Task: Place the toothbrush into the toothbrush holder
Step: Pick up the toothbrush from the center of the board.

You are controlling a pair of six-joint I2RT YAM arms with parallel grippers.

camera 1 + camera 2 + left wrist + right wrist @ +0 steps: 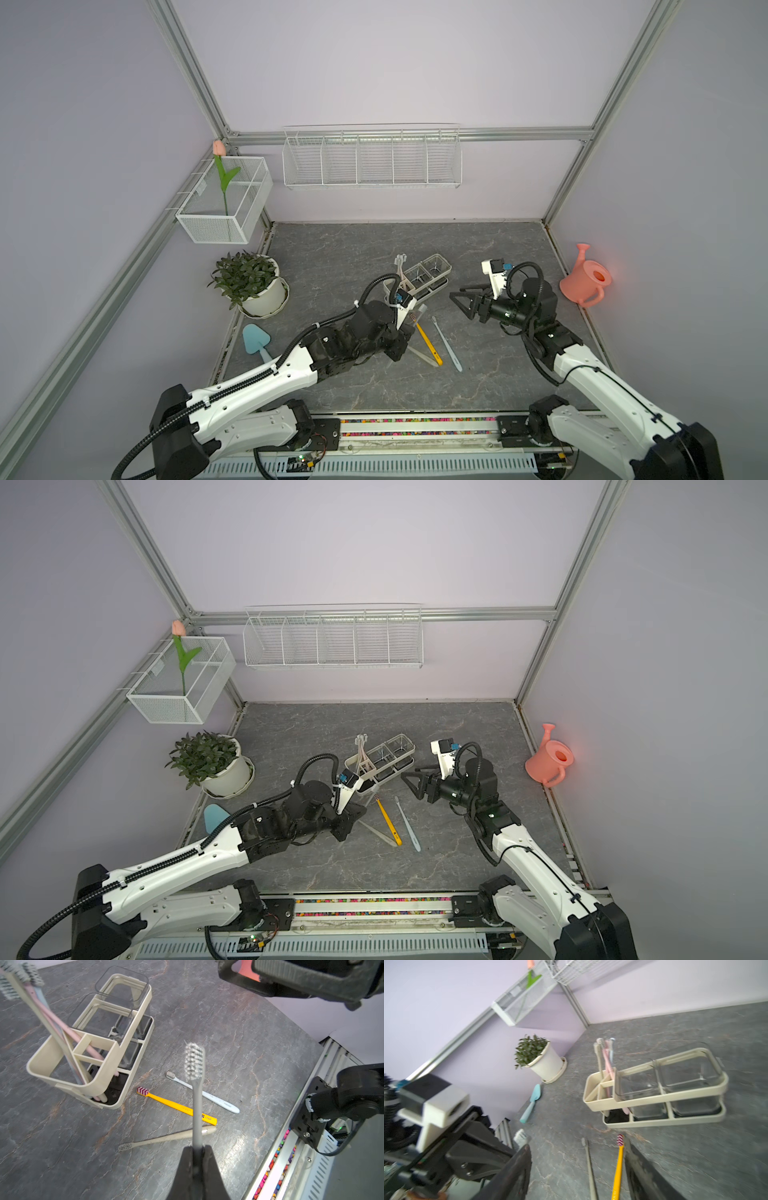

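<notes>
My left gripper (197,1150) is shut on the handle of a grey toothbrush (196,1105), whose white bristled head (422,308) stands up just in front of the toothbrush holder (440,257). The holder (104,1082) is a cream rack with two clear cups. Several toothbrushes (400,266) stand in its end compartment. My right gripper (456,291) hovers open to the right of the holder (654,1101), nothing between its fingers.
Yellow (428,343), pale blue (446,345) and beige (422,357) toothbrushes lie on the grey table in front of the holder. A potted plant (249,282) and blue trowel (255,340) are at the left, a pink watering can (586,278) at the right. A wire basket (372,158) and mesh box (226,203) hang on the walls.
</notes>
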